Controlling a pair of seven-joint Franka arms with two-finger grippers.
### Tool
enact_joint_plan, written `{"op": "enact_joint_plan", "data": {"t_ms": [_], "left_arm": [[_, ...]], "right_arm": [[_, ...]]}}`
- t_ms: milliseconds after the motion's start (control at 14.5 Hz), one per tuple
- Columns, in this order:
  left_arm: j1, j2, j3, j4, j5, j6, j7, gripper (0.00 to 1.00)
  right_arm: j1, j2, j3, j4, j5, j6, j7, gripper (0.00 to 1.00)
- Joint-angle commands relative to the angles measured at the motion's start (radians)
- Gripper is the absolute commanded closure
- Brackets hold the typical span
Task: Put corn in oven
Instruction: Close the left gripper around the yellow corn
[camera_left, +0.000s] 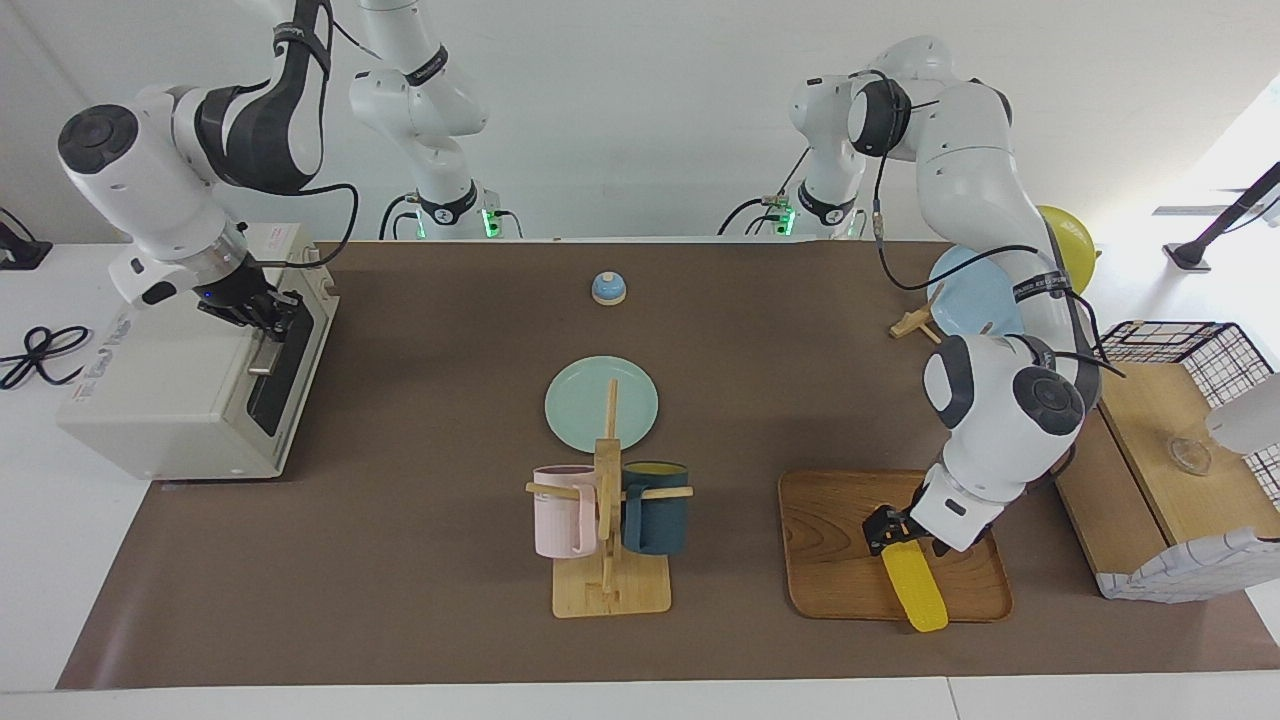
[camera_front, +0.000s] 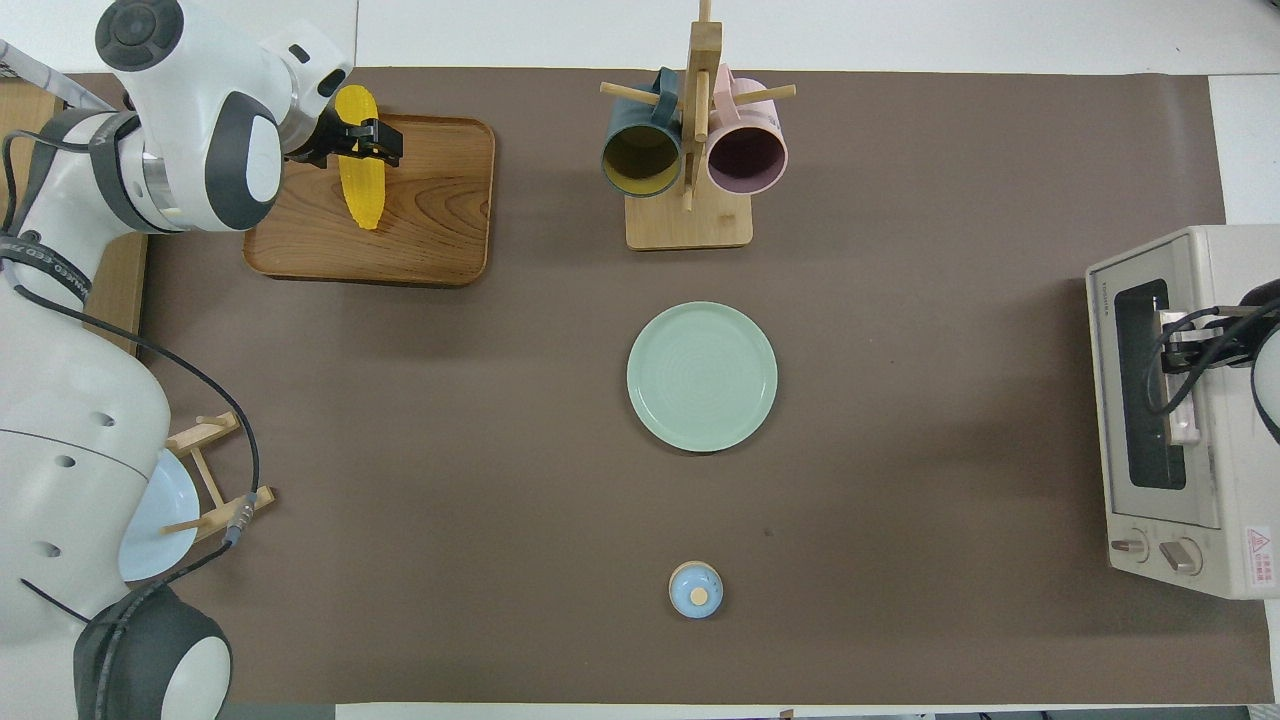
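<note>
The yellow corn (camera_left: 918, 590) (camera_front: 365, 200) lies on a wooden tray (camera_left: 830, 540) (camera_front: 440, 220) toward the left arm's end of the table. My left gripper (camera_left: 893, 530) (camera_front: 365, 135) is low over the corn, open, with a finger on each side of the cob; I cannot tell whether it touches. The off-white oven (camera_left: 170, 390) (camera_front: 1140, 420) stands at the right arm's end with its door closed. My right gripper (camera_left: 268, 318) (camera_front: 1178, 338) is shut on the end of the silver door handle (camera_left: 262, 355) (camera_front: 1183, 410) that lies farther from the robots.
A wooden mug rack (camera_left: 608, 520) with a pink and a dark mug stands mid-table, with a green plate (camera_left: 600, 400) nearer the robots and a small blue knob (camera_left: 608, 288) nearer still. A plate rack (camera_left: 965, 300) and a wire-and-wood shelf (camera_left: 1160, 470) flank the left arm.
</note>
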Motion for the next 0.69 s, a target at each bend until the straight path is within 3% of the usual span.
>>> {"op": "enact_joint_plan", "data": {"t_ms": [0, 138, 207, 276, 346, 484, 622], "left_arm": [[0.002, 0.052, 0.008, 0.041, 0.022, 0.039, 0.021, 0.00], [0.001, 0.054, 0.008, 0.043, 0.022, 0.045, 0.021, 0.00], [0.001, 0.054, 0.006, 0.041, 0.022, 0.057, 0.021, 0.17], [0.001, 0.053, 0.006, 0.041, 0.022, 0.056, 0.021, 0.64], [0.001, 0.051, 0.008, 0.041, 0.022, 0.037, 0.020, 0.98], [-0.002, 0.036, -0.001, 0.040, 0.013, -0.010, 0.018, 1.00], [-0.005, -0.051, -0.006, 0.031, -0.029, -0.094, 0.007, 1.00]], "right_arm": [[-0.031, -0.016, 0.005, -0.035, -0.012, 0.030, -0.044, 1.00], [-0.040, -0.016, 0.005, -0.041, -0.012, 0.033, -0.050, 1.00], [-0.046, -0.016, 0.005, -0.047, -0.012, 0.043, -0.062, 1.00], [-0.046, -0.019, 0.005, -0.067, -0.012, 0.062, -0.067, 1.00], [-0.046, -0.022, 0.005, -0.086, -0.012, 0.084, -0.068, 1.00], [-0.044, -0.021, 0.007, -0.092, -0.011, 0.095, -0.065, 1.00], [-0.032, -0.018, 0.009, -0.092, -0.009, 0.112, -0.064, 1.00]]}}
